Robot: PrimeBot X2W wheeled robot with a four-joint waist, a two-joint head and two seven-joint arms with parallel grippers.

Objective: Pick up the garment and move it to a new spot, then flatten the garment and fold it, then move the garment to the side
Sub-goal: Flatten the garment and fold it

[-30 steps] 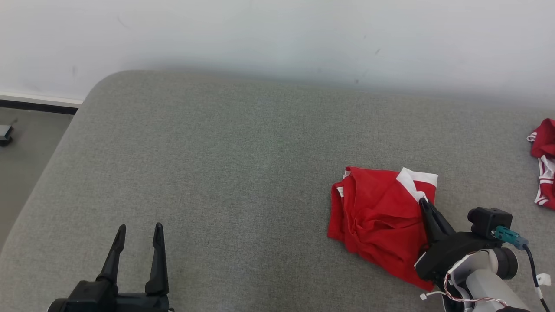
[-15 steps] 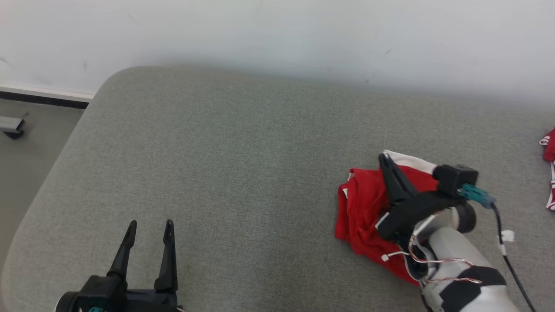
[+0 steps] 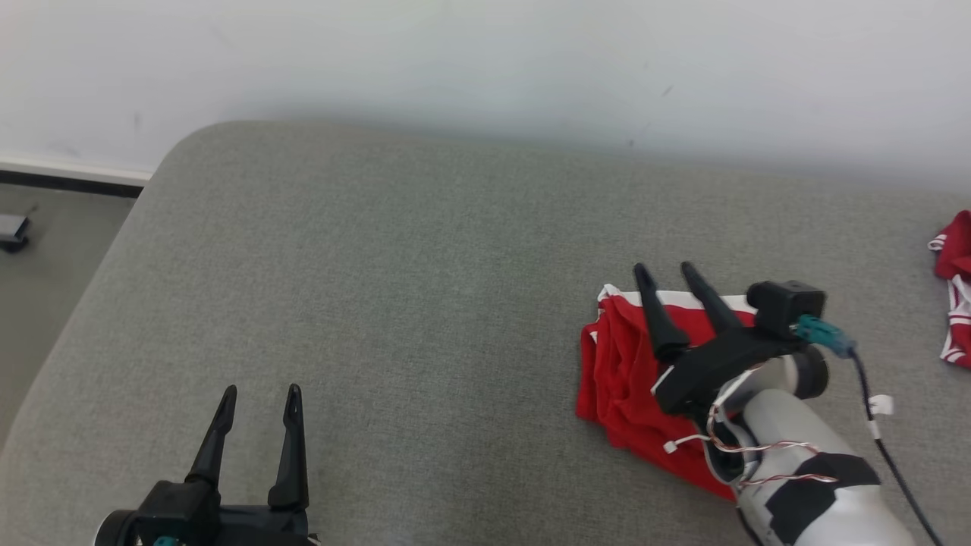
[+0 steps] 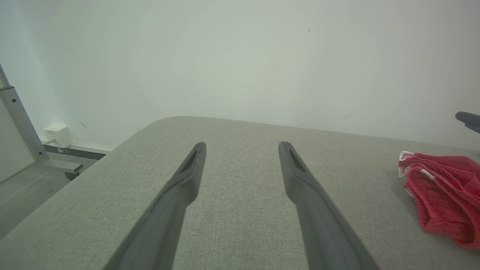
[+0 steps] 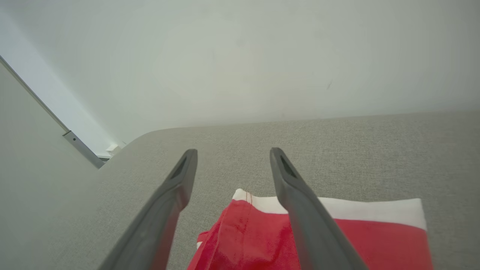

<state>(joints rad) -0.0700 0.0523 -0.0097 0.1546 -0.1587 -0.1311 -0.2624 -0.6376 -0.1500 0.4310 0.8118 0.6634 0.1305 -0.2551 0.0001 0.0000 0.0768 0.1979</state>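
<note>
The garment (image 3: 618, 379) is red with a white band and lies folded on the grey cushion at the right; it also lies at the right edge of the left wrist view (image 4: 442, 195) and under the fingers in the right wrist view (image 5: 262, 240). My right gripper (image 3: 667, 271) hovers over its far edge, open, with nothing between its fingers (image 5: 232, 152). My left gripper (image 3: 260, 390) stands open at the lower left, far from the garment, fingers spread over bare cushion (image 4: 242, 144).
A second red-and-white cloth (image 3: 954, 288) lies at the cushion's right edge. The grey cushion (image 3: 379, 288) ends against a white wall behind and drops to the floor at the left, where a small dark object (image 3: 11, 231) sits.
The right gripper has opened and let go of the garment's white-banded edge, after carrying it forward over the red part. The garment now lies folded. The left gripper has not moved.
</note>
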